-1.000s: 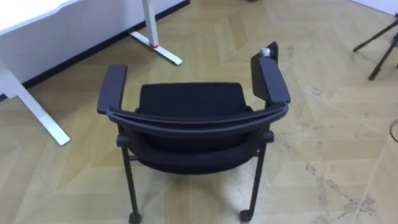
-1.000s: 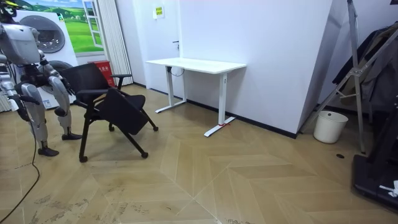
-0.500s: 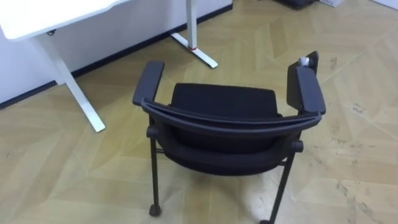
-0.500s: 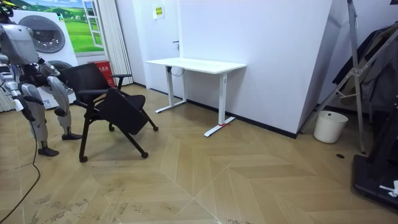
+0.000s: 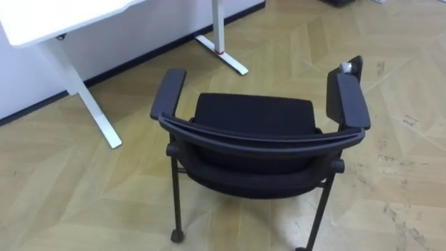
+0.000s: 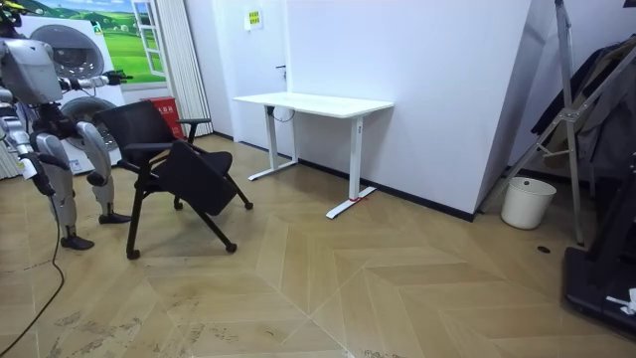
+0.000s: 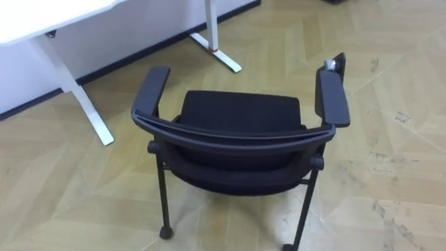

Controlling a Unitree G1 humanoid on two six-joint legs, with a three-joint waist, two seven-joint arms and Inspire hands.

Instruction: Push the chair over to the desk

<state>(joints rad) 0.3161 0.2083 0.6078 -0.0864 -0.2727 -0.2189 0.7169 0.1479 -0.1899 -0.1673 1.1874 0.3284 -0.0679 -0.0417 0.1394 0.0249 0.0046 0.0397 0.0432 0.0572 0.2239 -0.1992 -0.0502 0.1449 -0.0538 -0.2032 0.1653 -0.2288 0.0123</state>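
Note:
A black chair (image 5: 254,125) with two armrests stands on the wood floor right below me, its curved backrest nearest me and its seat facing away. In the room view I stand at the far left, just behind the chair (image 6: 184,169), facing the room view's right. One arm stretches forward at chest height, ending in what I take for my left hand (image 6: 121,75). My right hand (image 6: 27,166) hangs low by my hip. Both are too small there to read. Nothing touches the chair.
A white desk (image 5: 63,14) on white legs stands ahead to the left, against the wall (image 6: 313,102); one leg's foot (image 5: 223,56) lies beyond the chair. A washing machine (image 6: 75,60) is behind me. A white bin (image 6: 527,202) and a rack (image 6: 571,119) stand far right.
The eye view has shifted with my head, so the chair sits further right and the desk shows more. In the room view one arm has risen forward; the chair has stayed put.

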